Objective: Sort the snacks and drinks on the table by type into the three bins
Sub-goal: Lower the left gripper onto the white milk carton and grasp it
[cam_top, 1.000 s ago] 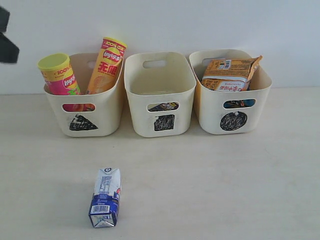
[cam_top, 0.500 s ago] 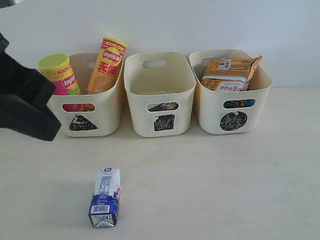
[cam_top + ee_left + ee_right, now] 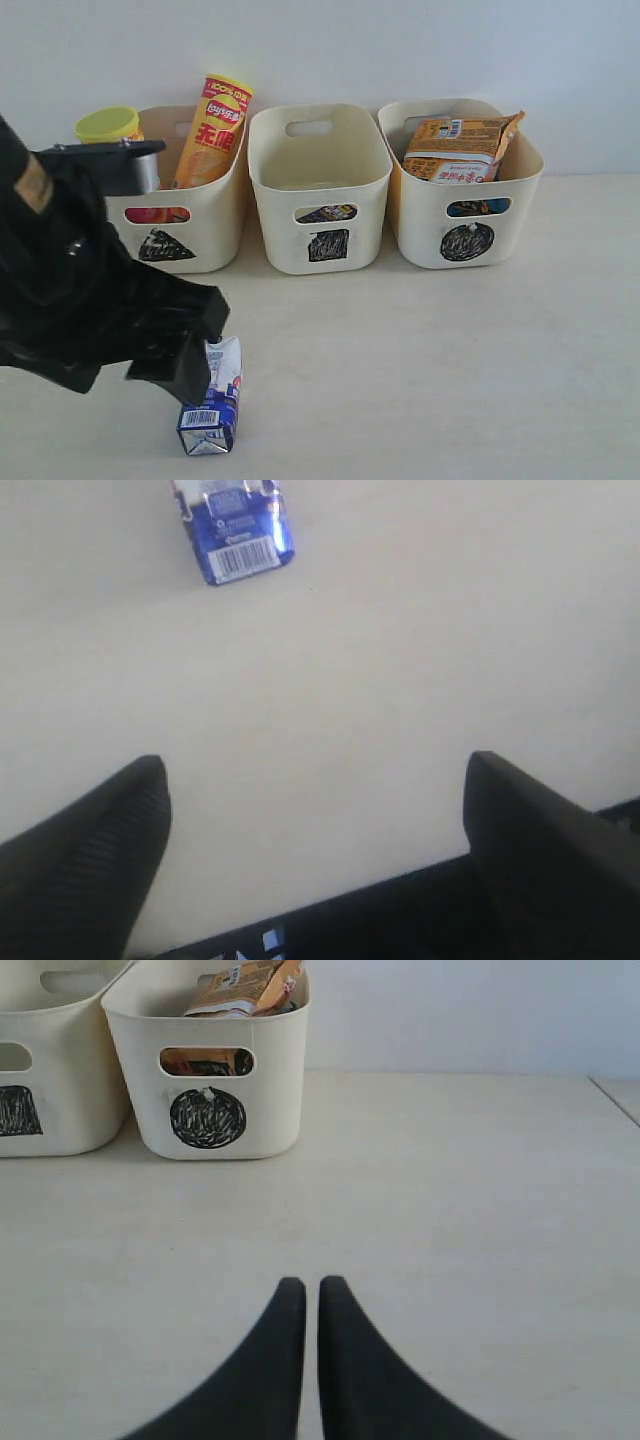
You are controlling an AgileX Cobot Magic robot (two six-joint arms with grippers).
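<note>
A white and blue carton (image 3: 215,408) lies on the table in front of the bins, also in the left wrist view (image 3: 235,530). My left arm (image 3: 80,300) hangs right beside it and hides its upper left part. The left gripper (image 3: 315,770) is open and empty above bare table, a short way from the carton. The triangle bin (image 3: 215,225) holds a pink tube with a yellow-green lid (image 3: 105,123) and a yellow-orange tube (image 3: 215,125). The square bin (image 3: 275,235) shows something dark through its slot. An orange bag (image 3: 460,145) fills the circle bin (image 3: 420,235). My right gripper (image 3: 312,1285) is shut and empty.
The three bins stand in a row against the white back wall. In the right wrist view the circle bin (image 3: 270,1070) and the square bin (image 3: 70,1070) stand ahead, left of the right gripper. The table's right edge (image 3: 615,1095) shows far off.
My left arm has swung in from the left edge and come down next to the carton. Its jaws have opened wide. The carton and bins have not moved.
</note>
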